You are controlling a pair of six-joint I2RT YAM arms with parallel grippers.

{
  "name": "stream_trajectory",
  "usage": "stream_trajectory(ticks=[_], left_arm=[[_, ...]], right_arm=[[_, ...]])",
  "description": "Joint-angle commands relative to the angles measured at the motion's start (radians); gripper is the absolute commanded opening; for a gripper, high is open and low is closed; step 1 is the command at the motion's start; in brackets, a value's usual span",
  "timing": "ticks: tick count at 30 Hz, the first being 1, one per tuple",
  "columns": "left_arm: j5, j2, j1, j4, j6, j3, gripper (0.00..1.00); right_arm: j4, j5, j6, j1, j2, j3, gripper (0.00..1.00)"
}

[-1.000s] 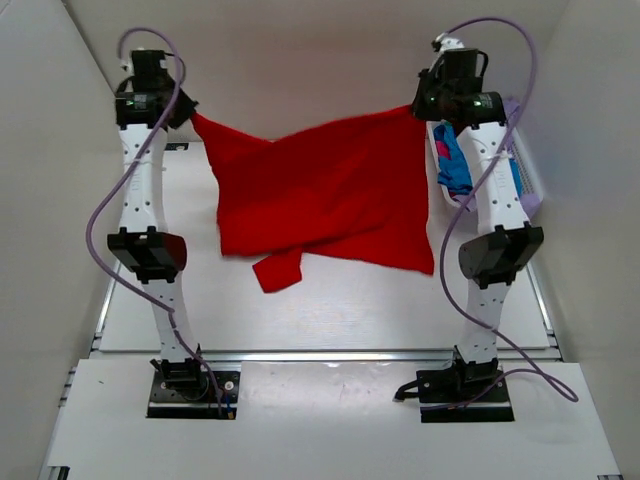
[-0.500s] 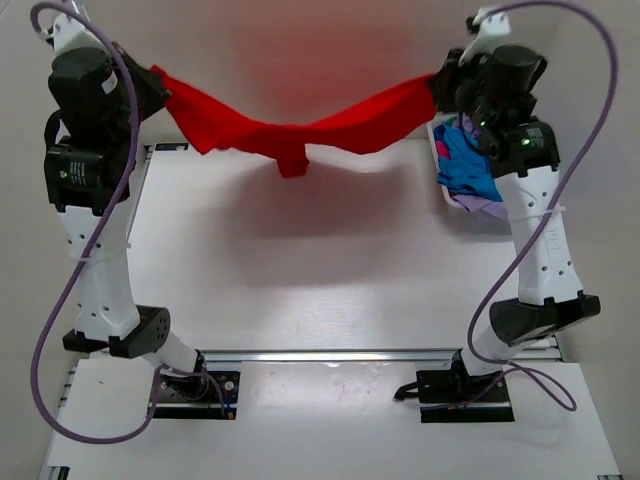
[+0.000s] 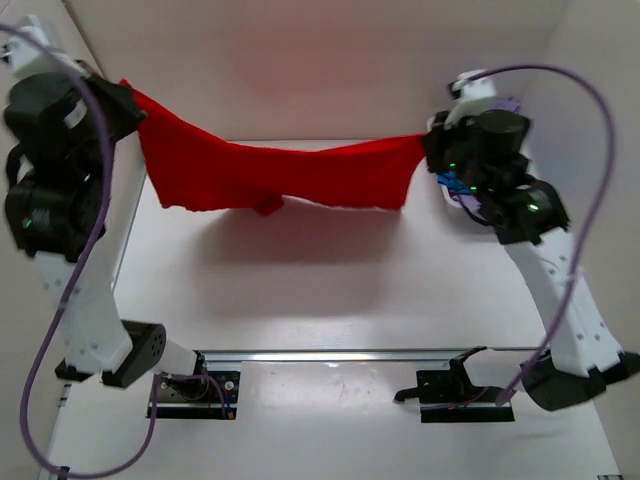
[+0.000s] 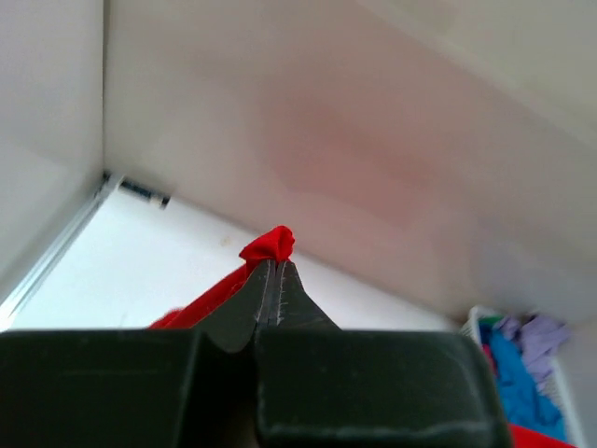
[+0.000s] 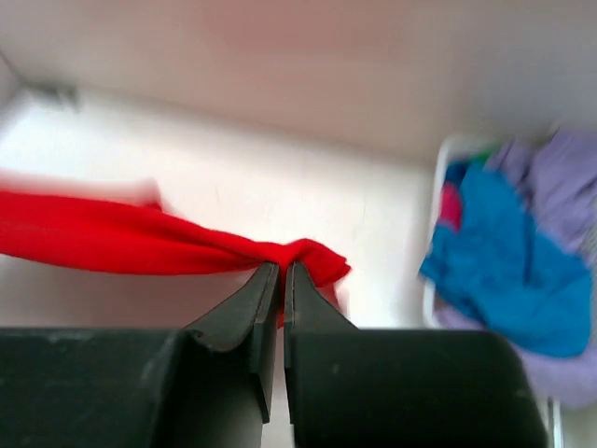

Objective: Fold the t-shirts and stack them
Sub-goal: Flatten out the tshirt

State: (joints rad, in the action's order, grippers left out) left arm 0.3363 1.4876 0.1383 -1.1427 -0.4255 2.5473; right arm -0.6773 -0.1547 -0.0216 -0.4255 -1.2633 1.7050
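Left gripper (image 4: 277,268): dark, wedge-shaped fingers pressed fully together, with a small crumpled tuft of the red t-shirt (image 4: 269,245) pinched at the tips. Right gripper (image 5: 282,271): fingers closed to a hairline gap, clamping a bunched corner of the same garment. This wrist view is blurred, so finer detail of the grip cannot be made out.

From above, the red t-shirt (image 3: 270,175) is held in the air between the two raised grippers. It is a soft, matte cloth strung out into a wide band that sags in the middle, with loose folds along its lower edge. It appears to hang clear of the table (image 3: 300,290) and casts a diffuse shadow on it.

The table surface is white, smooth and flat, with a metal rail (image 3: 380,353) along its near edge.

At the far right stands a white basket (image 5: 432,301) holding a rumpled blue t-shirt (image 5: 508,261) with a lavender t-shirt (image 5: 550,177) heaped beside it.

Plain white panels enclose the left, back and right sides. The back wall (image 3: 320,60) carries a faint pink tint above the red cloth.
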Motion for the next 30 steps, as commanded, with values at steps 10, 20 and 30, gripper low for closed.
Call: stream_trajectory(ticks=[10,20,30], left_arm=[[0.01,-0.145,0.001,0.31,-0.004,0.039,0.0],[-0.011,-0.027,-0.003,0.279,-0.039,-0.021,0.0],[-0.065,0.428,-0.012,0.394,0.041,0.263,0.0]], right_arm=[[0.094,0.136,-0.034,0.139,0.007,0.383,0.0],[0.15,0.351,-0.112,0.243,-0.028,0.176,0.01],[0.305,0.247,0.014,0.149,-0.491,0.556,0.0]])
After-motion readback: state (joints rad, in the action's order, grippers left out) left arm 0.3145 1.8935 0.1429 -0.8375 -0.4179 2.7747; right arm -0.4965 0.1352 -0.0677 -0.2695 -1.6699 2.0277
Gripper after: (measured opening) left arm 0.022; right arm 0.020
